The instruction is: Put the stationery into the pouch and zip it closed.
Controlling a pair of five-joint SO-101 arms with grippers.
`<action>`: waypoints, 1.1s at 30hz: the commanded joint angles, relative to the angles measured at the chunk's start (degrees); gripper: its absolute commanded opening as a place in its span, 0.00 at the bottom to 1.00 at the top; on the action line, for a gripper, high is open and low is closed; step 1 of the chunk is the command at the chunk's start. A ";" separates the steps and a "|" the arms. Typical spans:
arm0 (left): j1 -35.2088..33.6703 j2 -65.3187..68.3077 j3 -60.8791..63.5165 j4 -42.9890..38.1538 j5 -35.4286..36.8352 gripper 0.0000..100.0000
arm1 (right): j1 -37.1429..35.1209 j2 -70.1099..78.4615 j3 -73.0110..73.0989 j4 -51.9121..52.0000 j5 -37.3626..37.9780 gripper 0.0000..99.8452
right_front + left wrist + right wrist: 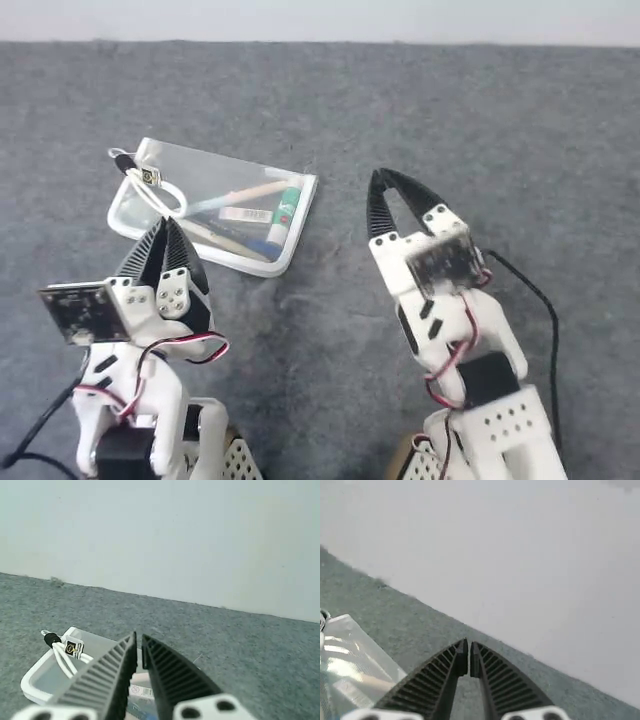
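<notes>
**Q:** What is the work surface?
**A:** A grey, felt-textured table [320, 110], with a pale wall [320, 18] along its far edge.

**Q:** Where are the grippers, and how do the jaws stand?
**A:** The left gripper [170, 224] sits over the pouch's near edge with its tips pointing across it. Its jaws are together and hold nothing. It is not in contact with the pouch. The right gripper [378, 178] is near the pouch's right end but apart from it, above bare table. Its jaws meet at the tips and hold nothing.

**Q:** Where is the container?
**A:** The pouch [200, 168] is clear and lies flat on the table, left of centre and skewed. The zip state cannot be determined.

**Q:** What does it contain?
**A:** The stationery is inside:
- a white tube [288, 214] with a green band, at the right end;
- a pale pencil [250, 191], lying lengthwise;
- a second wooden stick [228, 241], along the near side;
- a small white block [245, 214], between the two.

**Q:** Is anything attached?
**A:** A looped white cord [165, 195] lies over the left end. It carries a small tag [150, 177].
</notes>
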 commanded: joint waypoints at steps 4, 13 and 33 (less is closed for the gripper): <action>0.18 -1.32 -6.20 2.29 1.23 0.01 | 1.71 -12.53 2.55 -0.75 0.00 0.01; -0.18 -1.32 -6.29 2.37 1.32 0.01 | 5.32 -24.92 9.23 -0.75 0.00 0.01; 0.00 -1.32 -5.32 3.34 3.34 0.01 | 10.24 -27.12 25.14 -0.66 -0.09 0.01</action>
